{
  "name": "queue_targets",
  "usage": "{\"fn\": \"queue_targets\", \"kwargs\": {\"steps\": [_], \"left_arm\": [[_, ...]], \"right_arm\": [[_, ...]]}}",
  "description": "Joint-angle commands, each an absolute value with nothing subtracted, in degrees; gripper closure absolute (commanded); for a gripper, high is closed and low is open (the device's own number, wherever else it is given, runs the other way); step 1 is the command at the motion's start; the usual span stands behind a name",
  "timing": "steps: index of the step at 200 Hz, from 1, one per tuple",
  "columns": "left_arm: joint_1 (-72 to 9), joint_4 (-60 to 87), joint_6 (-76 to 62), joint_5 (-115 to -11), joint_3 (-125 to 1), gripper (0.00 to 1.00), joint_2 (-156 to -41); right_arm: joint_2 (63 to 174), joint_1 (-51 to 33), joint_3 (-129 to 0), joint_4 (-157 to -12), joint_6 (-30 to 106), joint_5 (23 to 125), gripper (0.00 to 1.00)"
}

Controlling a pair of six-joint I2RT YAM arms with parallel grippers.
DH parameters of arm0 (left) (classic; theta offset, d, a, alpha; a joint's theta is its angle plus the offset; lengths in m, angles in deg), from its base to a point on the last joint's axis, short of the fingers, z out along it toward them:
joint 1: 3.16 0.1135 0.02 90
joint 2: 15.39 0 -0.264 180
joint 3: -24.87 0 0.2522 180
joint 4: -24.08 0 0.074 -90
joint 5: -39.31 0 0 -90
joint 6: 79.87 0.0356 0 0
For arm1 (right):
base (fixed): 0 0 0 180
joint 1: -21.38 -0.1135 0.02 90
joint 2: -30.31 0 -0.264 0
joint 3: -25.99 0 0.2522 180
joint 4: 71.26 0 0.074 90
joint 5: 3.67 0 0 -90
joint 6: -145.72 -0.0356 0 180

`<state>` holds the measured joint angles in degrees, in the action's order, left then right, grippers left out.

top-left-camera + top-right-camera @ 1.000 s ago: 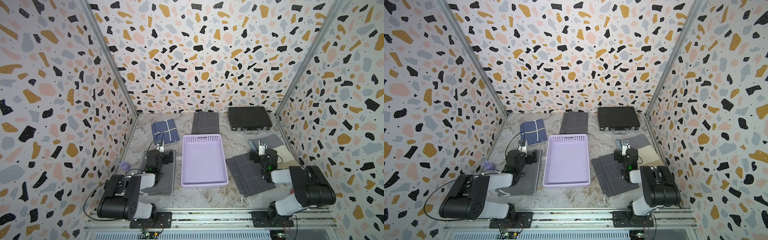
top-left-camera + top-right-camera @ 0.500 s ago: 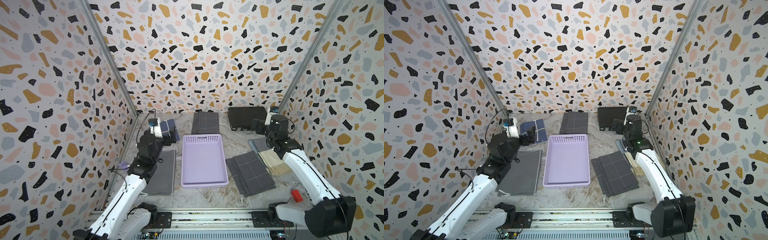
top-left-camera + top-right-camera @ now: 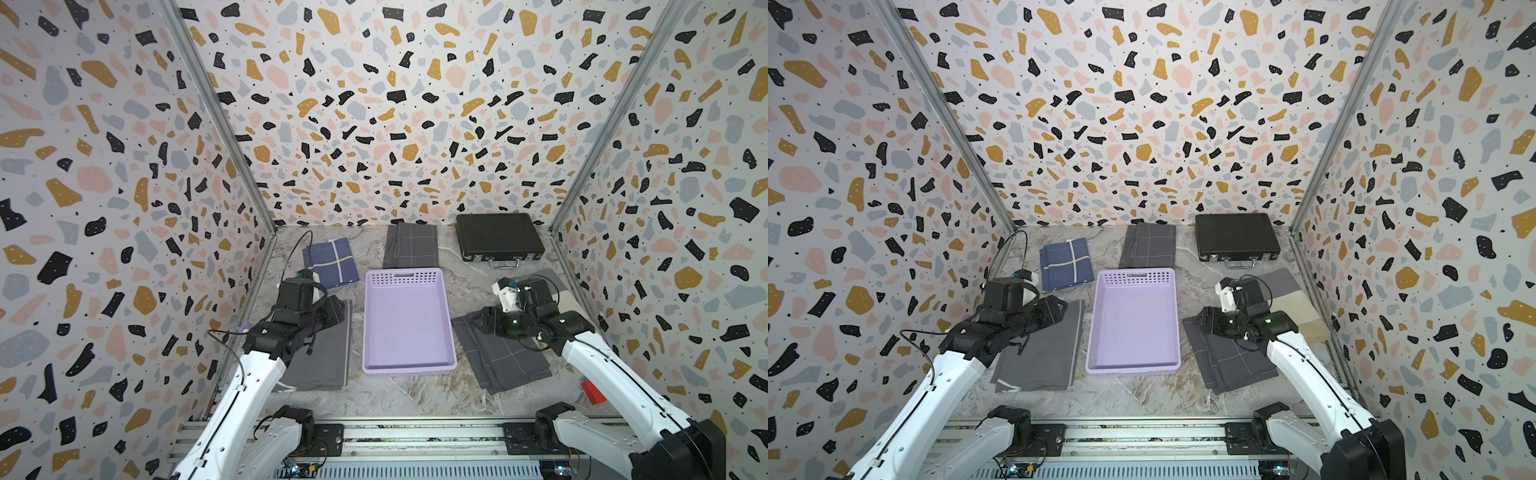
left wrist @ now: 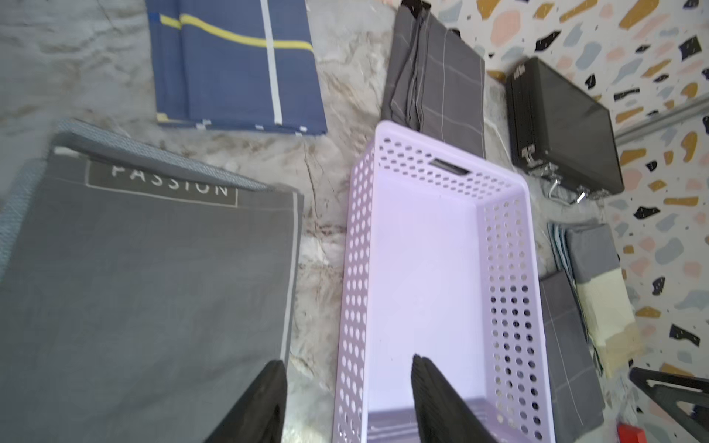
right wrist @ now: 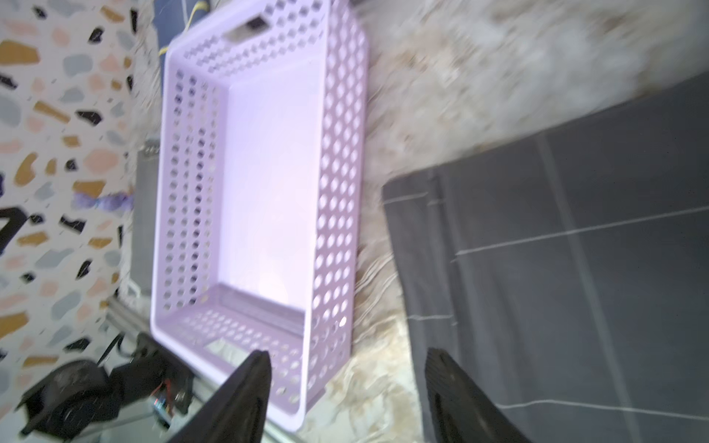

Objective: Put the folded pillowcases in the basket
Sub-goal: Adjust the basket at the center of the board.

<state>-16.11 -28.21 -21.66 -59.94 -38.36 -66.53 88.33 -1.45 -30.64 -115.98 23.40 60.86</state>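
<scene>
Clock positions are read from the basket point(image 3: 402, 275) point(image 3: 1136, 275) in both top views, with twelve toward the back wall.

1. Basket: lilac and perforated, it sits flat at the centre of the table point(image 3: 415, 399). Its floor shows bare.
2. Pillowcases: all lie folded on the table, outside the basket.
   - A plain grey pillowcase point(image 3: 328, 353) point(image 4: 153, 287) lies at nine, just beside the basket wall.
   - A checked grey pillowcase point(image 3: 507, 365) point(image 5: 575, 268) lies at four, skewed and near the basket.
   - A second checked grey pillowcase point(image 3: 411, 247) lies at twelve, close against the far rim.
   - A blue pillowcase point(image 3: 332, 264) lies at eleven.
   - A grey-and-cream pillowcase point(image 3: 1300, 307) lies at three by the side wall, partly hidden by the right arm.
   - I cannot tell which of these the task means.
3. Left gripper point(image 3: 337, 309) point(image 4: 345, 402): it is over the far inner corner of the plain grey pillowcase, at nine to ten. In the left wrist view its fingers point(image 4: 264, 399) stand apart, one over the cloth's edge and one over the basket. They grasp nothing. They do not touch the cloth.
4. Right gripper point(image 3: 478, 321) point(image 5: 345, 402): it is over the far inner corner of the checked grey pillowcase, at three. Its fingers point(image 5: 452, 399) are spread, one over the cloth and one across the basket wall. They hold nothing.
5. Other items: a black case point(image 3: 496, 237) lies at one against the back wall, and a small red object point(image 3: 593, 392) at four beside the right arm.
</scene>
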Motion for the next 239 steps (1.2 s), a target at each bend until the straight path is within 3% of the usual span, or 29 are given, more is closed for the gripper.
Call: {"fn": "queue_targets", "kwargs": {"steps": [1,50,85,142,163,188,206,233,239], "left_arm": [[-19.36,-31.95,-24.06,-62.11,-40.12,0.43,-65.22],[-27.09,-31.79,-25.38,-59.97,-43.73,0.39,-69.60],[-28.28,-31.82,-25.46,-58.73,-45.22,0.37,-70.04],[-28.29,-31.52,-25.17,-58.80,-45.49,0.35,-70.73],[-29.11,-30.73,-24.72,-59.30,-46.10,0.34,-71.47],[-33.74,-30.35,-24.41,-57.48,-49.48,0.34,-75.27],[-39.66,-29.88,-24.88,-54.55,-52.95,0.34,-79.90],[-48.95,-27.53,-26.55,-50.96,-59.25,0.35,-88.75],[-50.69,-27.61,-26.60,-50.55,-61.14,0.36,-91.27]], "right_arm": [[86.88,-6.94,-26.19,-108.08,13.99,53.34,0.28],[97.59,-13.71,-26.03,-98.24,12.11,55.83,0.29],[105.06,-16.29,-30.35,-93.99,11.69,54.48,0.29],[109.94,-19.05,-36.36,-98.95,12.71,57.33,0.28],[106.17,-18.97,-36.57,-105.72,14.72,63.85,0.27],[98.85,-18.23,-39.11,-122.39,17.04,85.36,0.24],[96.42,-14.65,-39.62,-130.18,17.41,97.03,0.39],[97.00,-4.09,-37.07,-131.08,16.25,101.04,0.94],[97.74,-1.78,-36.61,-131.08,16.38,101.33,1.00]]}}
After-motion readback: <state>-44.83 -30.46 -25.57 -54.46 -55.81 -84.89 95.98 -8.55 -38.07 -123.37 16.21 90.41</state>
